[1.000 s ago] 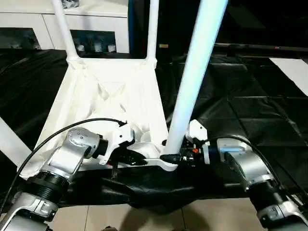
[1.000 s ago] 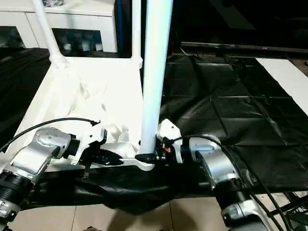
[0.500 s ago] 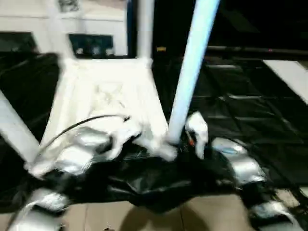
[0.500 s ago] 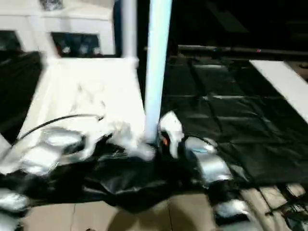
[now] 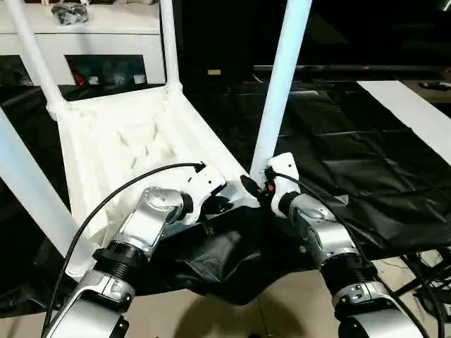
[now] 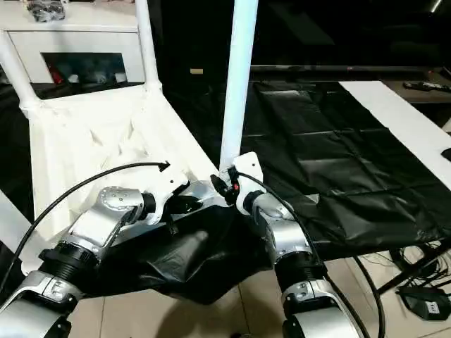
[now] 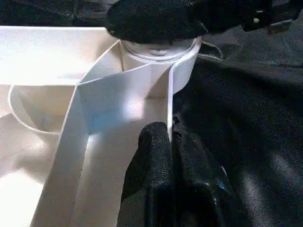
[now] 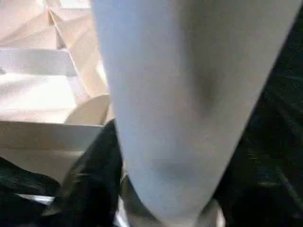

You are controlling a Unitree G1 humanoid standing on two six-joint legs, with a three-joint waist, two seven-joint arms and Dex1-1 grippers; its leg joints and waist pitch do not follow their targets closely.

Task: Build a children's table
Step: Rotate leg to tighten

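The children's table lies upside down, its ribbed white top [image 5: 134,141] resting on black sheeting. Three white legs [image 5: 32,56] [image 5: 168,42] [image 5: 28,190] stand in their corner sockets. A fourth leg [image 5: 282,91] rises from the near right socket [image 7: 158,52]. My right gripper [image 5: 255,189] is shut on the base of that fourth leg, a black finger [image 8: 94,175] pressed against the tube. My left gripper [image 7: 169,142] is shut on the thin rim wall of the top, just beside that socket.
A white cabinet [image 5: 106,42] with glass doors stands behind, a dark object [image 5: 69,10] lying on it. The black sheeting [image 5: 352,141] spreads to the right, up to a white board [image 5: 416,113]. Tiled floor and cables [image 6: 416,282] lie at the lower right.
The whole picture has swung and tilted, so the camera moved. Both grippers stay at the same near right corner, the left on the rim and the right on the leg's base.
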